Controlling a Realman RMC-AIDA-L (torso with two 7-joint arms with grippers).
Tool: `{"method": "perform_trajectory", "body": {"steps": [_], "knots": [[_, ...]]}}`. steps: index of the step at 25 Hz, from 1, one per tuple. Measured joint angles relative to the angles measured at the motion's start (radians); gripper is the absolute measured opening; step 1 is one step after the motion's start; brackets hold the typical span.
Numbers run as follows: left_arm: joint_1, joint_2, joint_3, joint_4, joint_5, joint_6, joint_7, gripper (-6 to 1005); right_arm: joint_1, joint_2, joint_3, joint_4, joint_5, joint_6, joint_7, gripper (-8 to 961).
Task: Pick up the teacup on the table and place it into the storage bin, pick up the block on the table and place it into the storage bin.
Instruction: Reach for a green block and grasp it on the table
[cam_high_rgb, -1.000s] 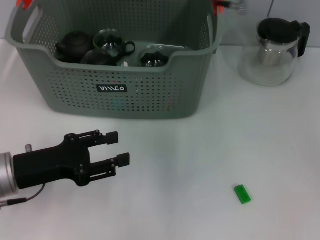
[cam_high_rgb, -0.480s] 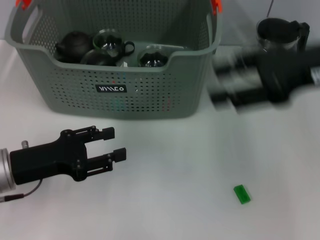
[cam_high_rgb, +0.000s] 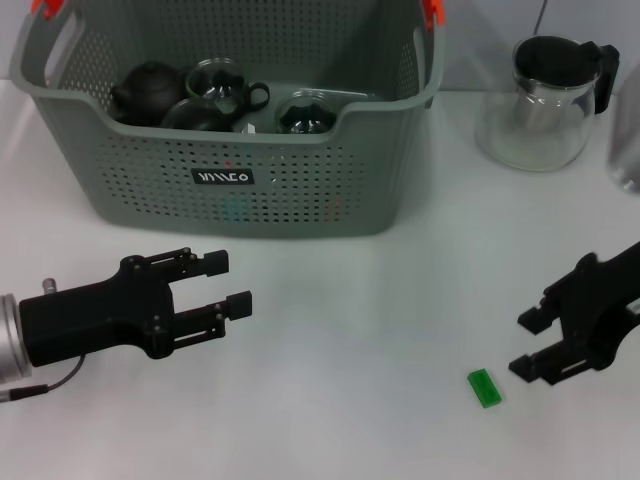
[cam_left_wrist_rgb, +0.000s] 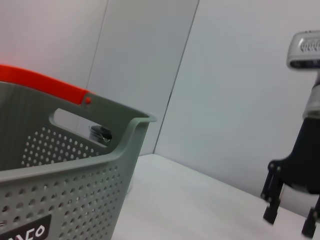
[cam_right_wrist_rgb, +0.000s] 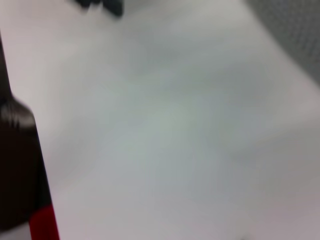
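Two pincers are seen in the head view. The right pincer (cam_high_rgb: 532, 345) is moving high over the counter (cam_high_rgb: 380, 300), jaws spread, near the green block (cam_high_rgb: 485, 388), which lies flat on the counter near the front right; it is judged to be still moving in for a grasp of the block, not yet touching it. The left pincer (cam_high_rgb: 232, 282) is held released and empty over the counter in front of the bin (cam_high_rgb: 240, 190), likely parked out of the right arm's way. The right pincer (cam_left_wrist_rgb: 290, 222) is also caught far off in the left wrist view, beyond the bin (cam_left_wrist_rgb: 60, 185) wall.

No teacup is seen on the counter; dark and glass teaware (cam_high_rgb: 215, 95) already sits inside the bin, so the teacup step is judged done and the block is what remains.

A glass pitcher (cam_high_rgb: 550, 100) with a black lid stands at the back right, well apart from the block. Nothing lies between block and bin except open counter; the bin's front wall must be cleared on the way in. Mostly blurred counter is given by the right wrist view.
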Motion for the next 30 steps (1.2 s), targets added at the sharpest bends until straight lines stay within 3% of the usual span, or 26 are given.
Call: {"method": "perform_trajectory", "body": {"steps": [4, 8, 13, 24, 30], "knots": [[0.002, 0.000, -0.010, 0.000, 0.000, 0.000, 0.000, 666, 0.024, 0.003, -0.091, 0.071, -0.081, 0.096, 0.173, 648], [0.002, 0.000, -0.023, 0.000, 0.000, 0.000, 0.001, 667, 0.068, 0.003, -0.089, 0.171, -0.105, 0.147, 0.369, 587], [0.002, 0.000, -0.025, 0.000, 0.000, 0.000, 0.003, 667, 0.079, 0.007, -0.153, 0.219, -0.113, 0.180, 0.499, 457], [-0.001, -0.001, -0.026, -0.010, 0.000, -0.027, 0.014, 668, 0.068, 0.009, -0.329, 0.251, -0.123, 0.254, 0.642, 421], [-0.002, -0.002, -0.026, -0.012, 0.000, -0.037, 0.017, 668, 0.065, 0.011, -0.372, 0.268, -0.112, 0.296, 0.676, 422]]}}
